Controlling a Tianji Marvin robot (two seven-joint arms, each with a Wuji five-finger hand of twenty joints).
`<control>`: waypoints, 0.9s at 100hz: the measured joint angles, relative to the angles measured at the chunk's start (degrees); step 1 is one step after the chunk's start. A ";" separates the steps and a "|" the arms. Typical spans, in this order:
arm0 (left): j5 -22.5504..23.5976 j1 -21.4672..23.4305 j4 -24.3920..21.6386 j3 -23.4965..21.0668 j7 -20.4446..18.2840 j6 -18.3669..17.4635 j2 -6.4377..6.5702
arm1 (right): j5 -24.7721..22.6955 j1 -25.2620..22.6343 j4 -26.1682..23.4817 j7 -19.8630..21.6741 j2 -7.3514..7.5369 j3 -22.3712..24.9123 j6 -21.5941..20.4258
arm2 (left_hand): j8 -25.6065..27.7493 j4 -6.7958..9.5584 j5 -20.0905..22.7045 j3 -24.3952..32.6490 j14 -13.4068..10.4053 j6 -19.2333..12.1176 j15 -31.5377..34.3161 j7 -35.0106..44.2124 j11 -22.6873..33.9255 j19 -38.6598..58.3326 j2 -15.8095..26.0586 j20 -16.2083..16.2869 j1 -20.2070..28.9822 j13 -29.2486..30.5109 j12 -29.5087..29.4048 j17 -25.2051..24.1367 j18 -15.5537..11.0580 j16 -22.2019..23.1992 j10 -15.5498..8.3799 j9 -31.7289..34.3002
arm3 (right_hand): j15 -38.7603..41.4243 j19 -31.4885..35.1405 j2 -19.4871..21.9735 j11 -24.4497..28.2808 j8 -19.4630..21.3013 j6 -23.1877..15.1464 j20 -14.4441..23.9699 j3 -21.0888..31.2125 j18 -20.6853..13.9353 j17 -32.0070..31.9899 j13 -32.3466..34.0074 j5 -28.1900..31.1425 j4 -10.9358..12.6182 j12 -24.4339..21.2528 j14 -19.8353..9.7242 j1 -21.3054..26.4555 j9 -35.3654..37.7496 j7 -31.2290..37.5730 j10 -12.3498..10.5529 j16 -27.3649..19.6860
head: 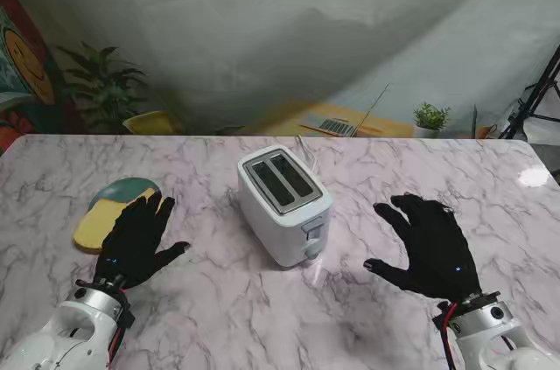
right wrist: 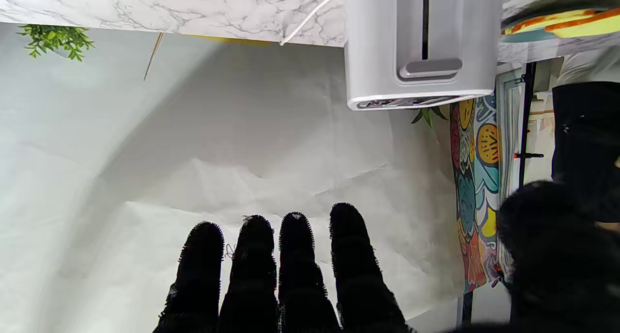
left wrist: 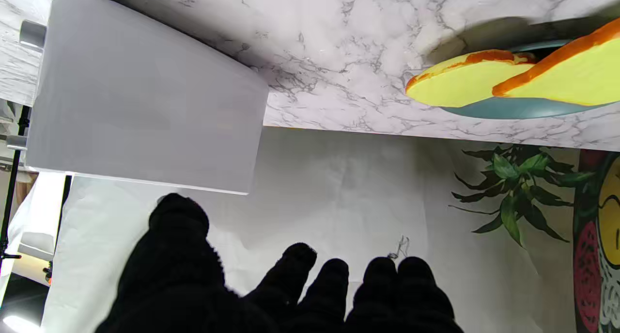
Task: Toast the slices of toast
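A white two-slot toaster (head: 284, 204) stands mid-table, both slots empty, its lever (right wrist: 428, 67) facing me. Two yellow toast slices (left wrist: 467, 78) with orange crusts lie overlapping on a teal plate (head: 118, 189) at the left. My left hand (head: 136, 243), in a black glove, hovers open just on the near side of the plate, its fingertips over the slices' edge. My right hand (head: 433, 247) is open too, fingers spread, to the right of the toaster and apart from it. Neither hand holds anything.
The marble table (head: 262, 317) runs to a far edge backed by a grey cloth. Behind it sit potted plants (head: 105, 86), a laptop (head: 337, 125) and a tripod (head: 538, 99). The toaster's cable (right wrist: 310, 15) trails off its far side.
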 measured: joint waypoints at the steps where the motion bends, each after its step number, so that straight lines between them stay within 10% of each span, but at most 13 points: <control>1: 0.01 0.00 0.00 -0.01 0.02 0.00 0.00 | 0.00 0.00 -0.01 0.00 0.00 -0.02 0.00 | 0.00 0.00 0.00 0.00 0.00 0.00 0.00 0.00 0.00 0.00 0.00 0.00 0.00 0.00 0.00 0.00 0.00 0.00 0.00 0.00 | 0.00 0.00 0.00 0.00 0.00 0.00 0.00 0.00 0.00 0.00 0.00 0.00 0.00 0.00 0.00 0.00 0.00 0.00 0.00 0.00; 61: 0.79 0.21 0.24 -0.47 0.72 -0.58 0.00 | 0.04 0.04 -0.29 0.27 0.03 -0.47 0.03 | 0.00 0.00 0.00 0.00 -0.14 -0.11 0.00 0.01 0.00 -0.01 -0.07 0.00 -0.09 0.00 0.00 0.03 -0.08 -0.01 -0.02 0.00 | 0.00 -0.01 0.00 -0.01 0.00 0.00 0.00 0.00 0.00 0.00 0.00 0.01 0.00 -0.01 0.00 0.00 0.00 0.00 0.02 0.00; 90: 6.22 2.84 0.64 -9.34 -1.30 -5.73 -0.38 | 0.12 0.00 -0.33 0.20 0.01 -0.37 0.06 | 0.00 0.00 0.00 -0.39 -0.64 -0.51 0.00 0.02 0.00 -0.64 -0.68 0.01 -1.47 0.00 0.00 -0.19 -0.38 -0.05 -0.16 0.00 | 0.00 -0.01 0.00 -0.02 0.00 0.00 0.00 0.00 0.00 0.00 0.00 0.01 0.00 -0.01 0.00 0.00 0.00 0.00 0.02 0.00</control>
